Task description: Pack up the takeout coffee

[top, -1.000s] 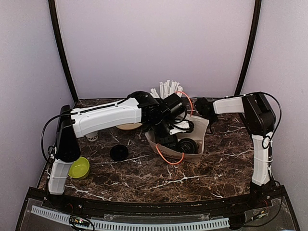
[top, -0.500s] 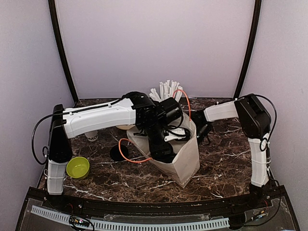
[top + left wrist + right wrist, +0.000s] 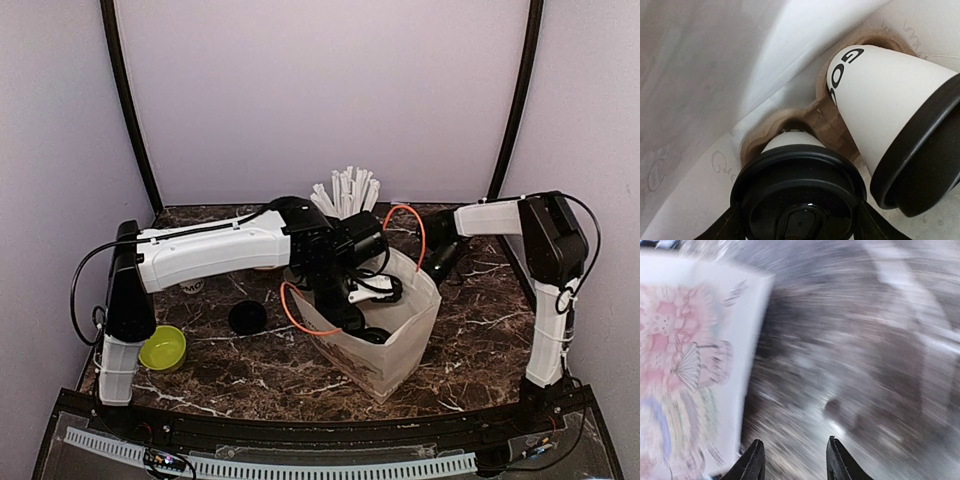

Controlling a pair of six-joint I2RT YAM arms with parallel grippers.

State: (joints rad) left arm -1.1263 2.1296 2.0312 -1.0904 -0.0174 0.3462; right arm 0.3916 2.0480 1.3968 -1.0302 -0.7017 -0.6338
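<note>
Around 9 o'clock from the white paper bag (image 3: pixel 405 340) lie a yellow-green bowl (image 3: pixel 163 347) and, nearer, a loose black lid (image 3: pixel 247 317), both well clear of the work. The left gripper (image 3: pixel 799 212) reaches down into the bag, its fingers (image 3: pixel 725 227) pressed on either side of the lid of one takeout cup (image 3: pixel 800 190), which sits in a brown pulp carrier (image 3: pixel 827 120) at the bag's bottom. At that cup's 2 o'clock in the wrist view, a second cup (image 3: pixel 885 110) leans steeply in its pocket.

These cups probably have thin walls that dent, and their press-fit lids may pop off. The stiff rim under the lid looks like the safest hold, with the cup kept upright. The bag's soft walls and orange handles (image 3: pixel 300 320) crowd the arm. A cup of straws (image 3: pixel 347 190) stands at 12 o'clock. At 2 o'clock, just beside the bag, the right gripper (image 3: pixel 795 462) has its fingers parted with nothing between them.
</note>
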